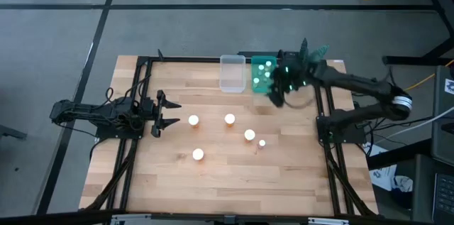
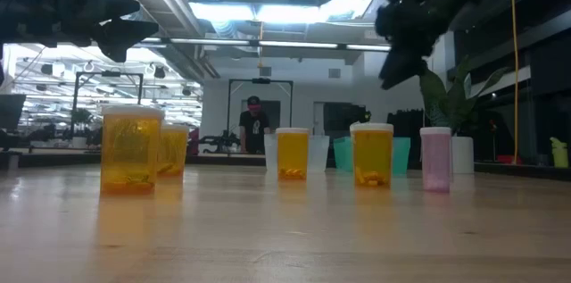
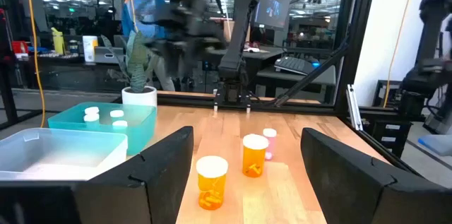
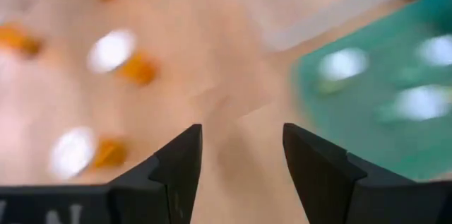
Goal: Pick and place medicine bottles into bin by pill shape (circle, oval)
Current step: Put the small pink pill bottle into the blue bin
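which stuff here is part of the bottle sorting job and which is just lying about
Part of the job:
- white-capped orange medicine bottles standing on the table
- small pink-bodied bottle
- translucent teal-green plastic bin, white-capped bottles inside
- clear colourless plastic bin
- right gripper, fingers apart, holding nothing

Just lying about:
- white pot with green plant
- person in the room behind

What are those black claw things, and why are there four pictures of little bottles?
They are two robot arms, each ending in a pincer. One picture looks down from above, one looks across the table, and two come from cameras on the arms' wrists. The left pincer waits open at the table's left. The right pincer hangs open and empty beside the green bin, which holds several bottles. The clear bin next to it looks empty. Four orange bottles and a small pink one stand on the table.
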You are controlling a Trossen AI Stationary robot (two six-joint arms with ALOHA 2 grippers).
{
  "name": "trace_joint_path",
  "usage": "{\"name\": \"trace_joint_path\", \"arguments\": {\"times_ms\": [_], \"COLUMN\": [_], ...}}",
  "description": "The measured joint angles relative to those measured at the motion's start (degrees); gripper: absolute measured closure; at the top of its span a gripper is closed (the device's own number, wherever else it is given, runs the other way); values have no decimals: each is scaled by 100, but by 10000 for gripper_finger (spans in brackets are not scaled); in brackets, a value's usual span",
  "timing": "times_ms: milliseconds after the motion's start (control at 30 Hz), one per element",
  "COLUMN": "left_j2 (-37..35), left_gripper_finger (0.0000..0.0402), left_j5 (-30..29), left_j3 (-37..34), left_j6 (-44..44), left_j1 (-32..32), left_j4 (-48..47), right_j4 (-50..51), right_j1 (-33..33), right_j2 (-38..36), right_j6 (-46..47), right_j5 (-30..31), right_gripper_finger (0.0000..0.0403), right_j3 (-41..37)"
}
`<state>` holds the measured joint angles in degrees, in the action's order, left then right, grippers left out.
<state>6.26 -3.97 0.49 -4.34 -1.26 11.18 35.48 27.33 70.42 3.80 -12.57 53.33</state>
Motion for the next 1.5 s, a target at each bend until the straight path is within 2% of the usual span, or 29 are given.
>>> {"name": "trace_joint_path", "arguments": {"times_ms": [300,467,667,800,1167,1500], "left_j2": [0,-1,0,-1,-1,-2], "left_gripper_finger": [147,147,147,147,147,147], "left_j5": [0,0,0,0,0,0], "left_j3": [-2,-1,-1,0,-1,-1], "left_j6": [0,0,0,0,0,0], "left_j1": [0,-1,-1,-1,-2,0], "left_j4": [0,0,0,0,0,2], "right_j4": [220,-476,-1427,-1850,-2872,-2901], "right_j1": [-1857,-2864,-3654,-3860,-3927,-3969], "right_j2": [-1036,-1084,-807,-431,357,684], "right_j6": [488,863,942,934,758,17], "right_j5": [-16,38,783,1188,1118,1093], "right_gripper_finger": [203,203,203,203,203,203], "right_j3": [-1456,-2227,-2572,-2572,-2574,-2102]}}
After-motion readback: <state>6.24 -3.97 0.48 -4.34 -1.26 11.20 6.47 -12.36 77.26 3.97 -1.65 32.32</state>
